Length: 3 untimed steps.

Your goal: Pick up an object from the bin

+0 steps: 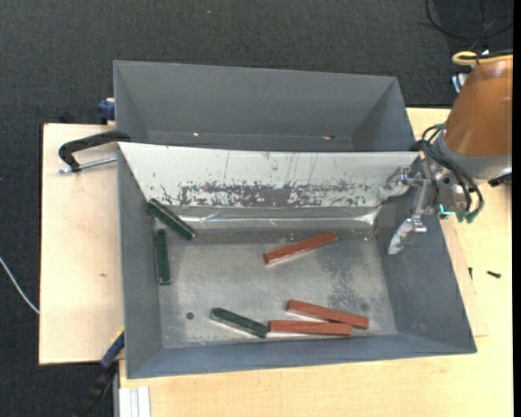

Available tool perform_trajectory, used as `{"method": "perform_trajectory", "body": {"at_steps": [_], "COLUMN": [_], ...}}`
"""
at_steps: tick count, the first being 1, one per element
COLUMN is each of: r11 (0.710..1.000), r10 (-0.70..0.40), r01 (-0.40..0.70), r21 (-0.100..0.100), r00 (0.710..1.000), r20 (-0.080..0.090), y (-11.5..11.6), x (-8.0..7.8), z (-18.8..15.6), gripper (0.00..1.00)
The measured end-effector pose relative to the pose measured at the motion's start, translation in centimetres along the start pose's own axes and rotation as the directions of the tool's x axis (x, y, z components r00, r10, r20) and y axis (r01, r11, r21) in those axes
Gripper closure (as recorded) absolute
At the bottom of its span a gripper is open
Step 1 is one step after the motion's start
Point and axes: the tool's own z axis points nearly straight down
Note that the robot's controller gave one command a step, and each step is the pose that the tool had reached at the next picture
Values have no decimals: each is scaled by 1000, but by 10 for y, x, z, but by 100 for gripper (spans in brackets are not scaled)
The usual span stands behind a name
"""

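At bin (423,301) right wall | end effector (404,232): state cannot tell | red bar (299,248) near

Plainly a robotics lab: scuffed grey metal bin (244,106) beside an orange-covered robot arm (487,106) at the right, loose black cables (476,20) over dark carpet (49,65).

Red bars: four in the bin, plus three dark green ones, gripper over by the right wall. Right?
Wrong count. The camera view shows three red bars, not four: one near the middle and two at the front right. The rest holds: three dark green bars, two at the left and one at the front, and the gripper by the right wall.
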Motion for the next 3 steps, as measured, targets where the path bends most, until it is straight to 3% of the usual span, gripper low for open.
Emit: {"method": "perform_trajectory", "body": {"at_steps": [1, 2, 3], "r11": [1000, 1000, 986], "r10": [-2, 4, 167], "r01": [2, -4, -167], "r21": [2, 2, 0], "r00": [1000, 1000, 986], "r20": [8, 13, 6], "y": [1, 38, 79], "x": [-2, 9, 11], "z": [-5, 52, 91], "gripper": [0, 0, 100]}}
